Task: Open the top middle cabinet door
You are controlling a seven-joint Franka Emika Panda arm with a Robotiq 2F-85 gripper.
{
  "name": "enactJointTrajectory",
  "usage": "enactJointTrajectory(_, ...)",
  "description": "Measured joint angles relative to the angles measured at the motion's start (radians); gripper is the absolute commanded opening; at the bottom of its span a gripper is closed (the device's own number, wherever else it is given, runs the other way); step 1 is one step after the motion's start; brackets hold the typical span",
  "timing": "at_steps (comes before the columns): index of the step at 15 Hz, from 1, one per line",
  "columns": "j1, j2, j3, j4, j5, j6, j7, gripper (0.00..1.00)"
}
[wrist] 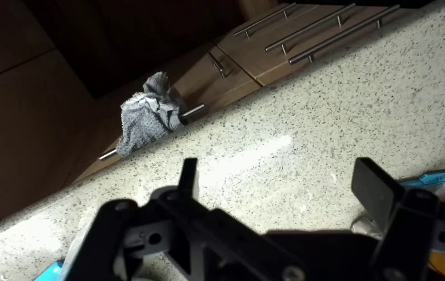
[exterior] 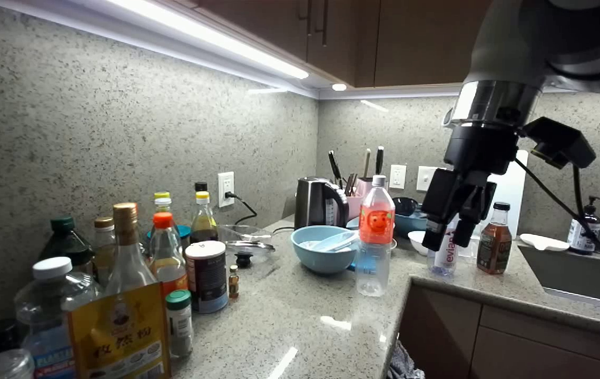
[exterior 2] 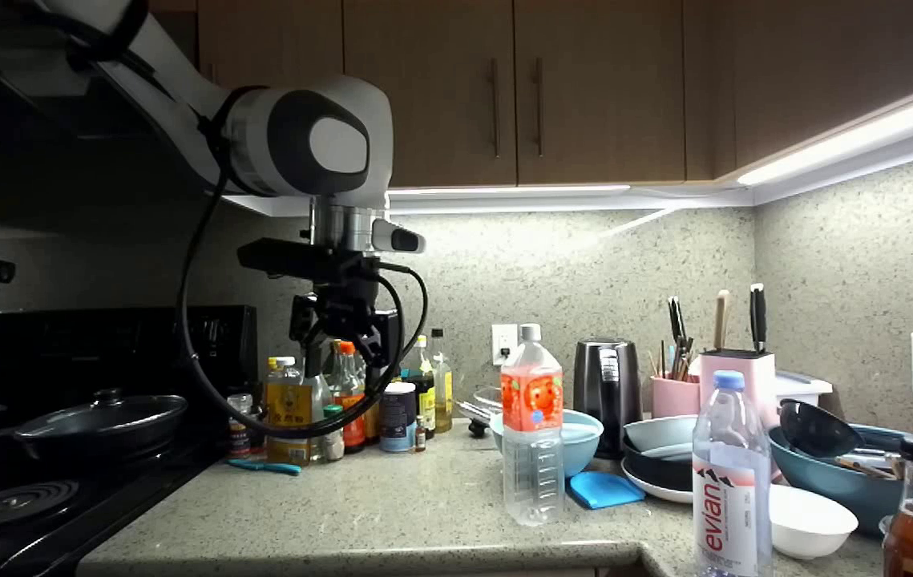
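Observation:
The top middle cabinet door (exterior 2: 428, 96) is flat dark brown wood and stands shut above the counter. Its slim vertical handle (exterior 2: 495, 108) is near its right edge, beside the handle of the adjoining door. The arm covers the door's lower left corner in that view. The door (exterior: 257, 26) and its handle (exterior: 308, 18) also show at the top of an exterior view. My gripper (exterior 2: 344, 369) points down over the counter, well below and apart from the door. In the wrist view my gripper (wrist: 277, 168) has its fingers wide apart with nothing between them; the door is out of view there.
Several sauce bottles (exterior: 163, 247) stand along the back wall. An orange-labelled bottle (exterior 2: 532, 433), a blue bowl (exterior: 323, 258), a kettle (exterior 2: 607, 393) and an evian bottle (exterior 2: 729, 489) stand on the counter (exterior 2: 344, 513). A stove with a pan (exterior 2: 103, 433) is at the left.

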Motion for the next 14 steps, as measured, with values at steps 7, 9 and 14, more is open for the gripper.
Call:
enactJointTrajectory(7,-0.015,-0.086,0.094,-0.027,-0.061,0.082,0.104,1.0)
enactJointTrajectory(9,-0.017,-0.188,0.15,-0.066,-0.088,0.103,0.189,1.0)
enactJointTrajectory(14,-0.017,-0.478,0.283,-0.15,-0.098,0.105,0.396,1.0)
